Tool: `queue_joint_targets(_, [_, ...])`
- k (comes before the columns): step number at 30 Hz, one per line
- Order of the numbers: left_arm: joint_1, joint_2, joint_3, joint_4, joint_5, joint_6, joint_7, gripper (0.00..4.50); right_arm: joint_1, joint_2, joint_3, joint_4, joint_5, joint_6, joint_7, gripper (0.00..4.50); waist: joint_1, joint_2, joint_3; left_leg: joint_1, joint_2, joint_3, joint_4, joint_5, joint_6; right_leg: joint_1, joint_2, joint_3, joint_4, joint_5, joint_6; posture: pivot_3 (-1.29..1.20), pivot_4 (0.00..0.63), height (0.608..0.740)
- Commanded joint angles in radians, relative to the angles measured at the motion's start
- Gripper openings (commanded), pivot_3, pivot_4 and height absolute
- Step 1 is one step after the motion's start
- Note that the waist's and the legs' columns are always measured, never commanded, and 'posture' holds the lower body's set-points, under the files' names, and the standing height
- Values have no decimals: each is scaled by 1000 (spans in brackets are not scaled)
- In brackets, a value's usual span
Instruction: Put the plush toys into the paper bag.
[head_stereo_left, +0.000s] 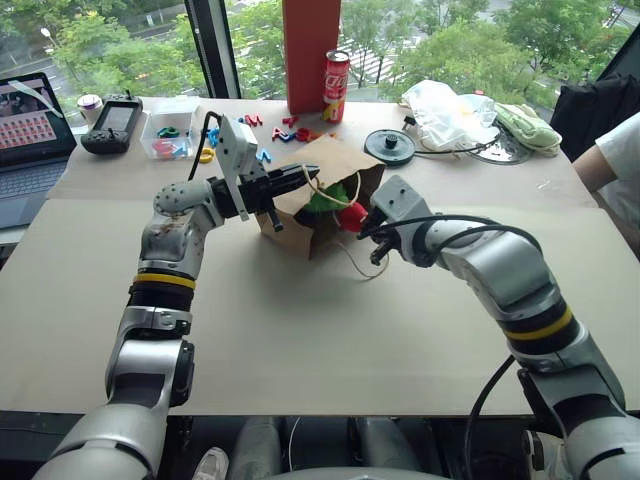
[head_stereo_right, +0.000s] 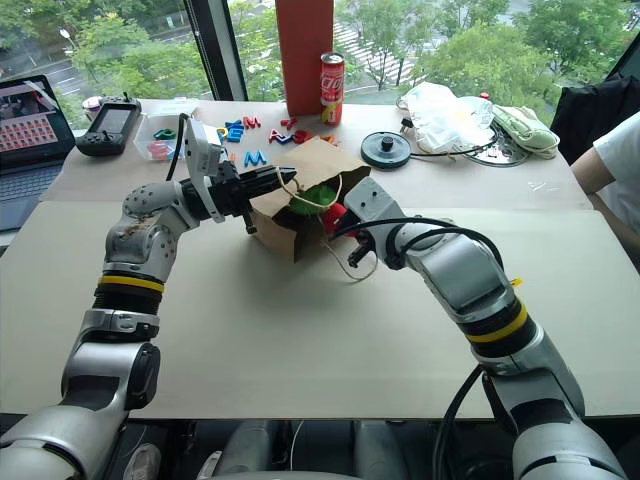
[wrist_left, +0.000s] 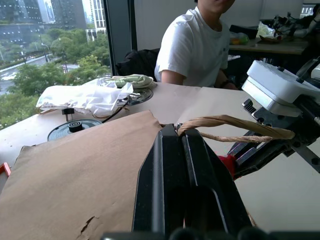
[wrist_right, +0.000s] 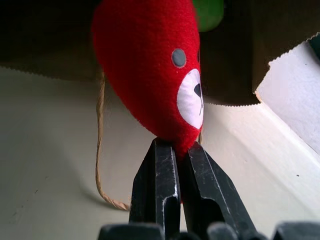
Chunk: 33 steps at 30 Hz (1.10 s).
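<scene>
The paper bag (head_stereo_left: 320, 190) lies on its side in the middle of the table (head_stereo_left: 300, 330), mouth turned toward the robot's right, and everything here hangs off it. The left gripper (head_stereo_left: 312, 172) is clamped on the bag's upper lip by the cord handle (wrist_left: 235, 121), lifting the mouth so it gapes. Inside that opening there's green showing, which looks like the light-green plush (head_stereo_left: 325, 197) already in, though how deep it sits can't be told. At the mouth, the right gripper (head_stereo_left: 372, 226) has its fingers pinched on the pointed tip of the red chili plush (wrist_right: 150, 65), whose body points into the dark interior with its little face toward the wrist camera. The chili sits right at the bag's threshold, not clearly inside. So by my reading one toy is home and the second is on the doorstep; what's left is pushing it past the rim and letting go.
</scene>
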Motion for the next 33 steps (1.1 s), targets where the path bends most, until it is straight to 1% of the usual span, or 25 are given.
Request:
queue_joint_targets(1, [-16,0,6,-34,-10,-2,1,0,-103,34,94,53,-85,-73,16,34,-2,0,0,0,0,0,0,0,0,0,0,0,0,0,0,0,150,739])
queue_joint_targets(3, [-17,-1,5,-33,-10,-2,0,0,-140,58,136,77,-113,-97,29,34,-4,0,0,0,0,0,0,0,0,0,0,0,0,0,0,0,150,739])
queue_joint_targets(7, [-15,-3,4,-32,-10,-3,-1,0,-199,141,205,100,-165,-149,47,34,-4,0,0,0,0,0,0,0,0,0,0,0,5,0,0,0,150,739])
queue_joint_targets(10, [-12,-5,3,-32,-10,-4,-2,0,-202,191,217,119,-192,-172,47,34,-3,0,0,-1,0,0,0,0,0,0,0,0,5,0,0,0,150,739])
queue_joint_targets(12, [-9,-5,3,-32,-9,-5,-3,0,-192,214,188,141,-201,-181,35,34,0,0,0,-1,0,0,0,0,0,0,0,-1,4,0,0,0,150,739])
queue_joint_targets(14, [-7,-5,4,-31,-9,-5,-3,0,-181,240,147,160,-202,-194,21,786,2,0,0,-1,0,0,0,0,0,0,-1,-2,4,0,0,0,150,739])
queue_joint_targets(15, [-7,-5,4,-29,-9,-6,-3,0,-176,247,133,164,-200,-192,22,926,2,0,0,-1,0,0,0,0,0,0,-1,-2,4,0,0,0,150,739])
queue_joint_targets(18, [-9,-5,4,-24,-8,-8,-4,0,-165,262,100,171,-196,-179,26,2041,-1,0,0,-1,0,0,0,0,0,0,-1,-2,4,0,0,0,150,739])
queue_joint_targets(21, [-12,-6,4,-17,-7,-11,-5,0,-152,257,67,157,-194,-157,31,3001,-2,1,0,-1,0,0,0,0,0,0,-1,-2,5,0,0,0,150,739])
queue_joint_targets(28, [-15,-6,5,-4,-4,-18,-9,0,-86,204,23,40,-176,-83,65,3001,-2,1,0,-1,0,1,0,0,0,0,-1,-2,5,0,0,0,150,739])
queue_joint_targets(33, [-14,-5,6,0,-3,-21,-10,0,25,123,-26,-113,-148,14,93,3001,1,1,0,-1,0,0,0,0,0,0,-1,-2,4,0,0,0,150,739])
